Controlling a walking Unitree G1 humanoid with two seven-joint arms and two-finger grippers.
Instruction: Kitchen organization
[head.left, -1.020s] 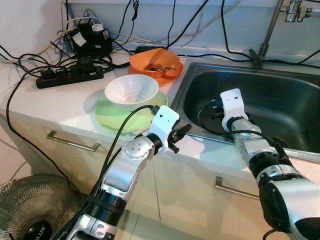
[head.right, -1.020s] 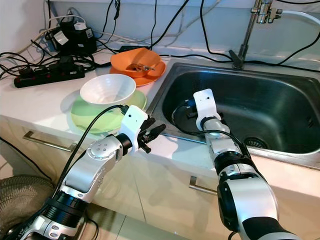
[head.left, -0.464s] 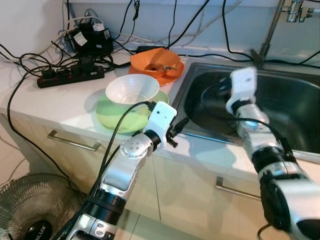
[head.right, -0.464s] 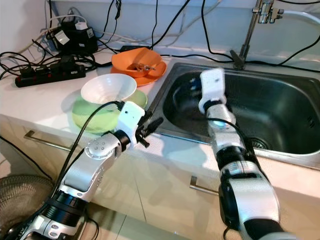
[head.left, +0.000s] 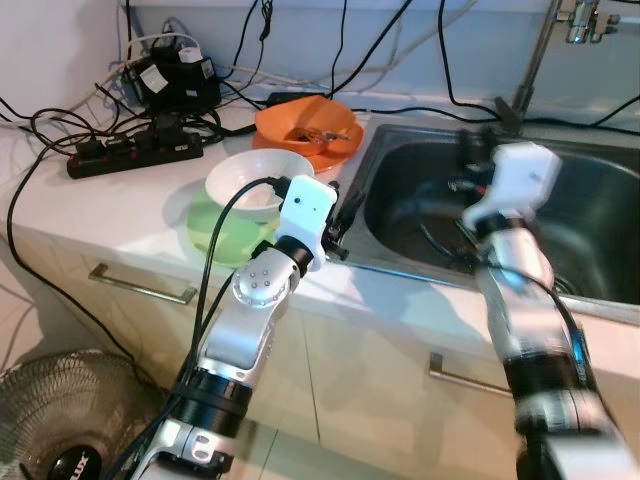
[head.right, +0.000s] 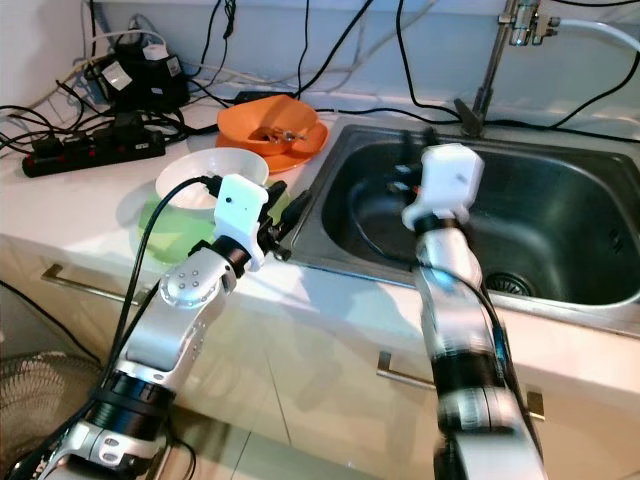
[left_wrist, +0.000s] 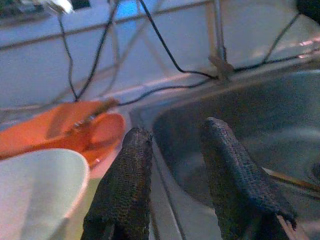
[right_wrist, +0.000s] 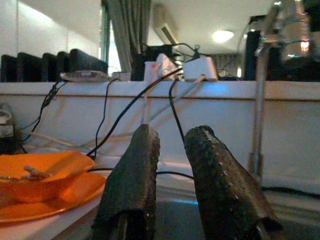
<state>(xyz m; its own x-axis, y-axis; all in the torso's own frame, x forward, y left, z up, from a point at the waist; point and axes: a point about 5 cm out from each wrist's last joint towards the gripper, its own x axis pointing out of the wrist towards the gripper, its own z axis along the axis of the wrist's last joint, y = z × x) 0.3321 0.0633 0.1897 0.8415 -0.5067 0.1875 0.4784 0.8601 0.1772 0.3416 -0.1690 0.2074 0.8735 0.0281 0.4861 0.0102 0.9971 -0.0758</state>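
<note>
A white bowl (head.left: 255, 180) sits on a green plate (head.left: 205, 228) on the counter, left of the steel sink (head.left: 600, 230). Behind them an orange bowl (head.left: 305, 122) with scraps rests on an orange plate (head.left: 338, 150). My left gripper (head.left: 335, 215) hovers at the sink's left rim, just right of the white bowl (left_wrist: 35, 185); its fingers (left_wrist: 130, 180) stand open with nothing between them. My right gripper (right_wrist: 172, 137) is raised above the sink basin, blurred in the eye views, pointing at the back wall. Its fingers (right_wrist: 135, 170) are slightly apart and hold nothing.
A faucet (head.left: 535, 60) stands at the sink's back edge. A black power strip (head.left: 130, 155), an adapter and many cables crowd the counter's back left. My right arm's cable loops above the sink (head.right: 370, 240). Below are drawer handles (head.left: 140, 285) and a floor fan (head.left: 60, 420).
My right arm has lifted up out of the sink basin and tilted toward the back wall. My left gripper has moved up and back to the sink rim beside the white bowl.
</note>
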